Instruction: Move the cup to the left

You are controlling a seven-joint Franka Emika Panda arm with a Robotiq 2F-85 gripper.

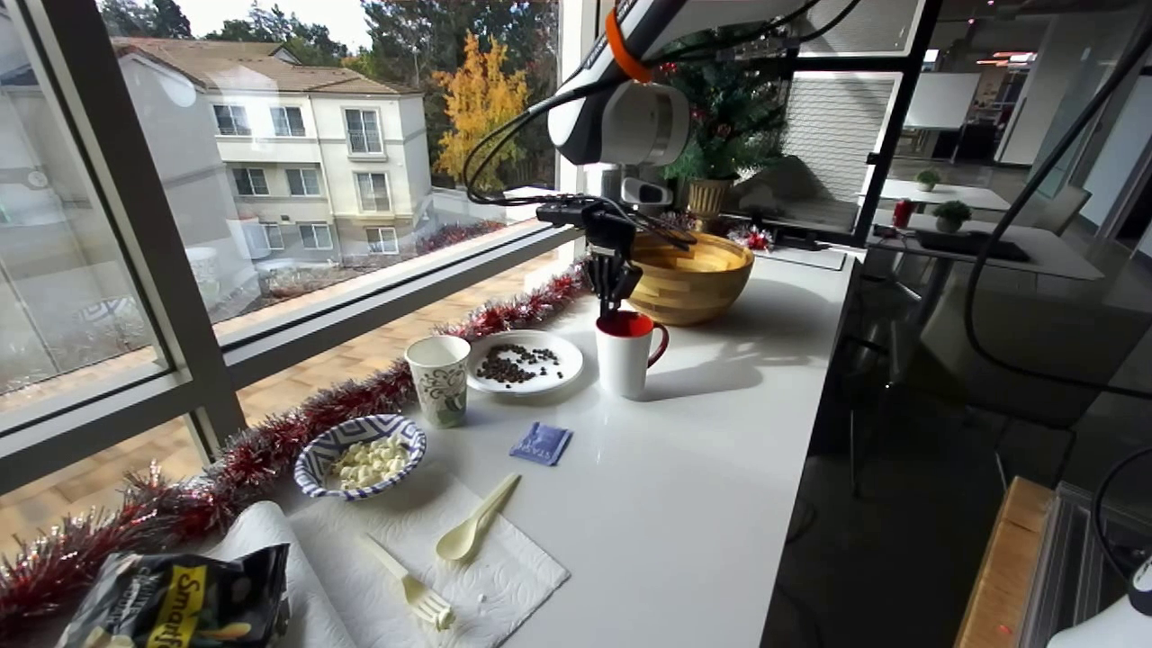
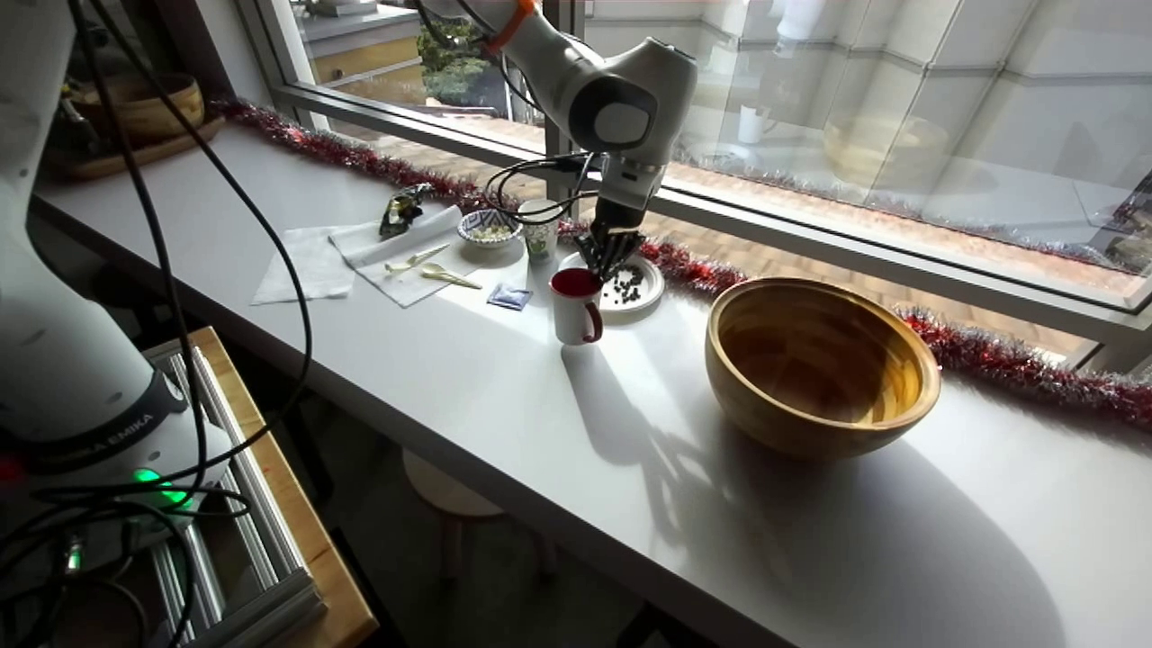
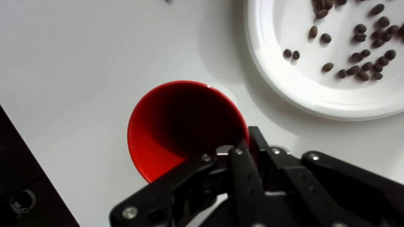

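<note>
The white mug (image 1: pixel 621 364) with the red inside was upright on the white counter (image 1: pixel 666 504), and its base looked like it was touching down in both exterior views. The gripper (image 3: pixel 246 142) was narrow and holding the mug: in the wrist view one finger (image 3: pixel 241 171) was down inside and the other finger (image 3: pixel 266 151) sat outside, wall pinched between them at around 4 o'clock on the rim.

Using the mug as the middle of the clock in an exterior view, its red handle (image 1: pixel 662 345) stuck out at 3, the big wooden bowl (image 1: pixel 691 295) was at about 1, and the white plate (image 1: pixel 573 362) with dark beans (image 1: pixel 504 365) was just beside it at 9. A patterned paper cup (image 1: pixel 439 382) stood past the plate, also 9ish. The blue packet (image 1: pixel 541 443) lay near at 7, and farther out that same way you had a pale spoon (image 1: pixel 463 537) across the edge of a paper towel (image 1: pixel 526 580) and a pale fork (image 1: pixel 420 598) on it. The blue-and-white bowl (image 1: pixel 309 468) holding whitish chunks (image 1: pixel 369 462) was at 8, with a black snack bag (image 1: pixel 180 603) way out past it. Red-and-silver tinsel (image 1: pixel 256 461) ran along by the window (image 1: pixel 396 310) from 8ish round to 11.

In an exterior view the same wooden bowl (image 2: pixel 765 418) came out at 3 with a clear gap from the mug, and in the wrist view the plate was up at 2.
</note>
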